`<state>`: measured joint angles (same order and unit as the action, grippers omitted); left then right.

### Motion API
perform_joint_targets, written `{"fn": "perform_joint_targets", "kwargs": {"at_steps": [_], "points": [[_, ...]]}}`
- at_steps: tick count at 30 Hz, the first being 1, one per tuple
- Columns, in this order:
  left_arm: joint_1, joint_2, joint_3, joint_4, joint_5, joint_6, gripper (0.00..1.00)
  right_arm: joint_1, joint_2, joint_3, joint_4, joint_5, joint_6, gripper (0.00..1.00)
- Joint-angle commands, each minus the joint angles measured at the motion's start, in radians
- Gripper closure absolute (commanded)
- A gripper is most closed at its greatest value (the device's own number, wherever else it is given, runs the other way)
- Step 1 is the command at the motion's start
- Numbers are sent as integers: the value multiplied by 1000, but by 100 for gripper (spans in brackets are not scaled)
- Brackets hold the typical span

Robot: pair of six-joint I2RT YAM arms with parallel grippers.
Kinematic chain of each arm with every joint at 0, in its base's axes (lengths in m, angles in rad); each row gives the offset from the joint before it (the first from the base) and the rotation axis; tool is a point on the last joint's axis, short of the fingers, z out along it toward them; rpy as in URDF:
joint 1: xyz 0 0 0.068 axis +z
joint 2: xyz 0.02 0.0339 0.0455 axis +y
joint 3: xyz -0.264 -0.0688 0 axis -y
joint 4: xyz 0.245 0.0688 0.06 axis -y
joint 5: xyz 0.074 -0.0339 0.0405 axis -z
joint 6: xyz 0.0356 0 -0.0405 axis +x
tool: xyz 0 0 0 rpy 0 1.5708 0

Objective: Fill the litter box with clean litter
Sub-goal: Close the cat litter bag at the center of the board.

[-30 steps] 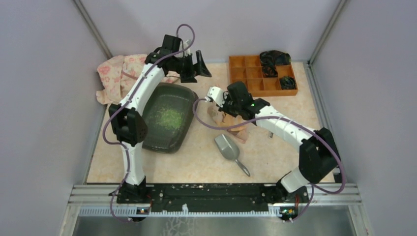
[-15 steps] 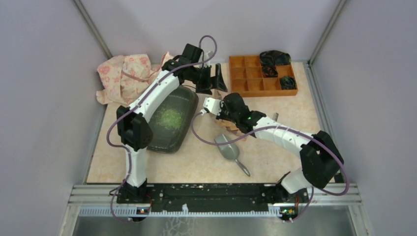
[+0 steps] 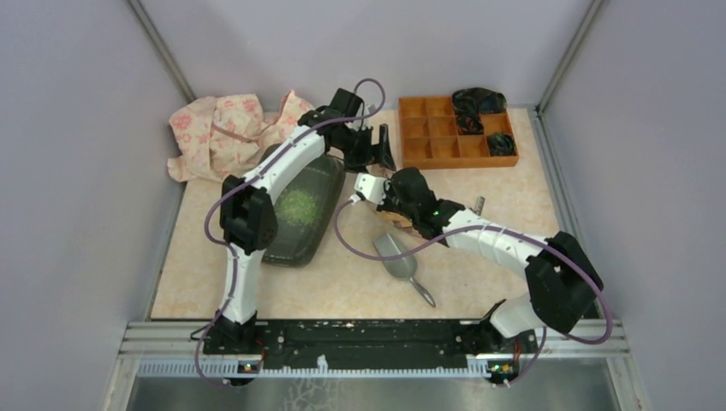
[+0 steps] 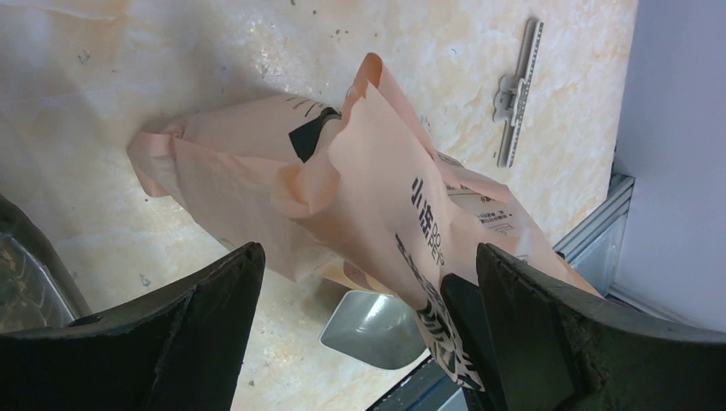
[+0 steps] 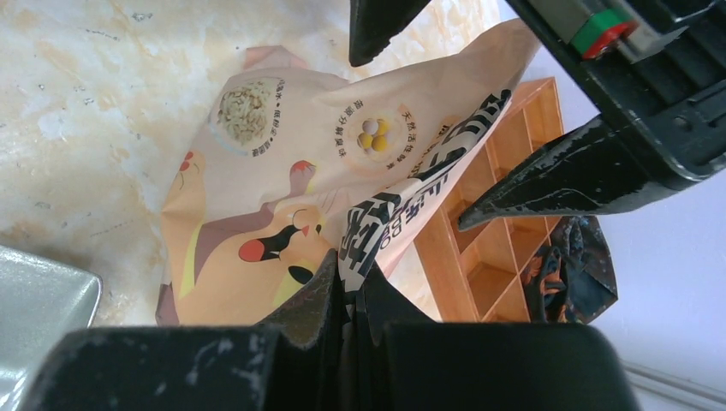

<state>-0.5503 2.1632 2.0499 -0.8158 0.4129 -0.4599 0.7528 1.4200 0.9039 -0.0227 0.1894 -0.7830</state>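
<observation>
The dark litter box (image 3: 276, 244) lies left of centre, with a patch of light-green clean litter (image 3: 297, 205) in it. My right gripper (image 3: 383, 193) is shut on the top edge of the peach-pink printed bag (image 5: 291, 163), holding its top up off the table (image 5: 352, 295). The bag also shows in the left wrist view (image 4: 368, 188). My left gripper (image 3: 377, 152) is open just beyond the bag, right of the box's far end. Its jaws stand wide on either side of the bag's top (image 4: 368, 338), apart from it. Its fingers (image 5: 556, 175) show in the right wrist view.
A grey metal scoop (image 3: 396, 256) lies on the table below the bag. An orange organiser tray (image 3: 437, 128) with dark items stands at the back right. A floral cloth (image 3: 218, 128) is heaped at the back left. A metal clip (image 4: 514, 94) lies right of the bag.
My left arm has swung right, from over the box's far end to just above the bag. My right gripper still holds the bag in about the same place.
</observation>
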Motion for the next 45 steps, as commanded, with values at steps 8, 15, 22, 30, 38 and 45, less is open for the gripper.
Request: {"fn": "perform_joint_targets", "kwargs": {"at_steps": [8, 15, 22, 30, 38, 45], "points": [[-6, 74, 137, -32, 34, -27, 32, 14, -51, 29, 141, 14, 14, 100], [6, 86, 128, -36, 53, -22, 100, 12, -43, 35, 152, 1, 55, 100], [25, 40, 90, -42, 31, -5, 100, -41, -31, 70, 124, -40, 168, 100], [75, 24, 85, -60, 17, 7, 100, -150, -33, 349, -172, -116, 500, 43], [107, 36, 103, -67, 50, 11, 100, -161, -54, 584, -506, 48, 706, 43], [125, 36, 119, -80, 60, 34, 100, -224, -71, 523, -753, 324, 1063, 45]]}}
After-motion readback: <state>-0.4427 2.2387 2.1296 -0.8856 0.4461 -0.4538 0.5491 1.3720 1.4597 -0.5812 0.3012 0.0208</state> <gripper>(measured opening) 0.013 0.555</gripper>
